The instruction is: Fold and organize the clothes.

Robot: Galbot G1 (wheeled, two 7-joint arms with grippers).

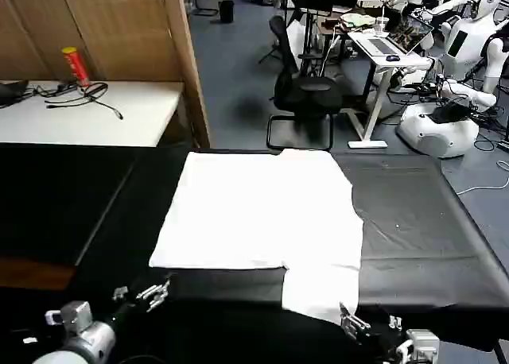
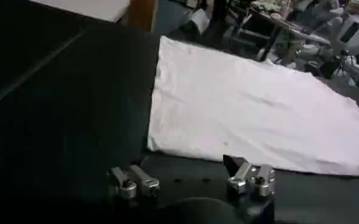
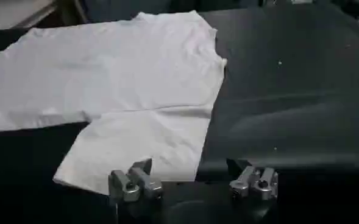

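The white T-shirt [image 1: 258, 209] lies flat, plain side up, on the black counter [image 1: 413, 221], reaching from the far edge toward the robot and sitting roughly in the middle of the surface. Its main body forms a broad rectangle, and one short sleeve [image 1: 322, 291] sticks out from the near edge on the robot's right, its tip almost at the counter's near edge. From the left wrist view the T-shirt [image 2: 252, 115] spreads smooth with a straight near hem, and from the right wrist view the sleeve [image 3: 139, 146] lies flat, pointing toward that camera, just beyond the fingers. The left gripper [image 1: 143, 294] hangs low over the bare black cloth near the T-shirt's near left corner, apart from the fabric; its fingers [image 2: 133, 181] are spread wide and grasp nothing. The right gripper [image 1: 372, 326] sits at the near edge just beside the sleeve's tip, with its fingers [image 3: 135, 182] likewise released and spread, nothing between them. To the robot's left beyond the counter stands a white table [image 1: 87, 114] carrying a red and yellow can [image 1: 75, 64] and some black cables [image 1: 75, 94]. Farther back, a black office chair [image 1: 302, 94] stands on the blue-grey floor.
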